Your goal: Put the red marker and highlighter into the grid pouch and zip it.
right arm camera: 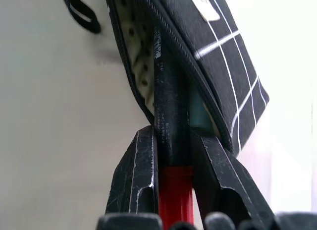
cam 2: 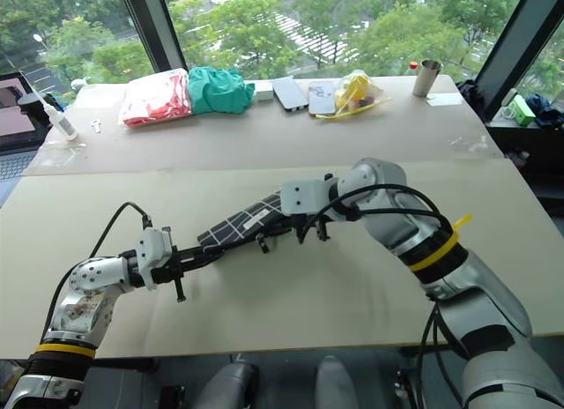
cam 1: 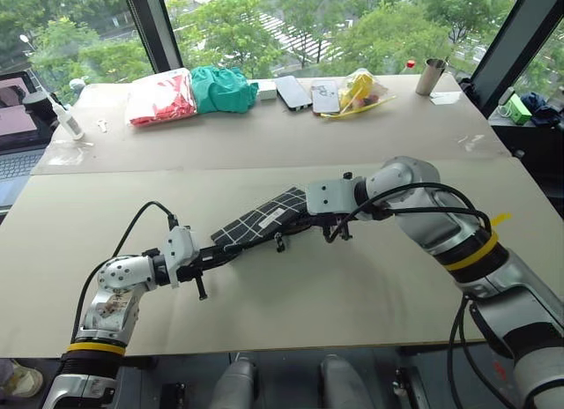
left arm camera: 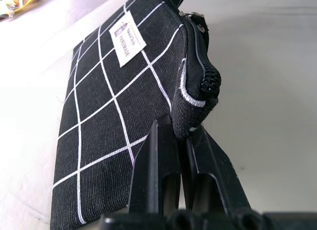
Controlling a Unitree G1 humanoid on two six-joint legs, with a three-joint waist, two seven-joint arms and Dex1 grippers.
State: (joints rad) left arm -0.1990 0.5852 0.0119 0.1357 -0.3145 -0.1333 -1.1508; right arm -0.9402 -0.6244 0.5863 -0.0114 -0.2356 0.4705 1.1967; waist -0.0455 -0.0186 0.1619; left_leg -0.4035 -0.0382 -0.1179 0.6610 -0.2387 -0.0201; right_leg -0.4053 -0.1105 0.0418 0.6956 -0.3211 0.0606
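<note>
left gripper clamped on grid pouch corner; right gripper at pouch's 3 o'clock, gripping red marker, tip inside pouch

"What do the arms look like?"

"They are silver and grey, with round joints. A black cable loops over each one. The left arm has a yellow band low down. The right arm has yellow tape around it."

"And the grippers?"

"Each has two black fingers. The right gripper's fingers have little white scratches."
</note>
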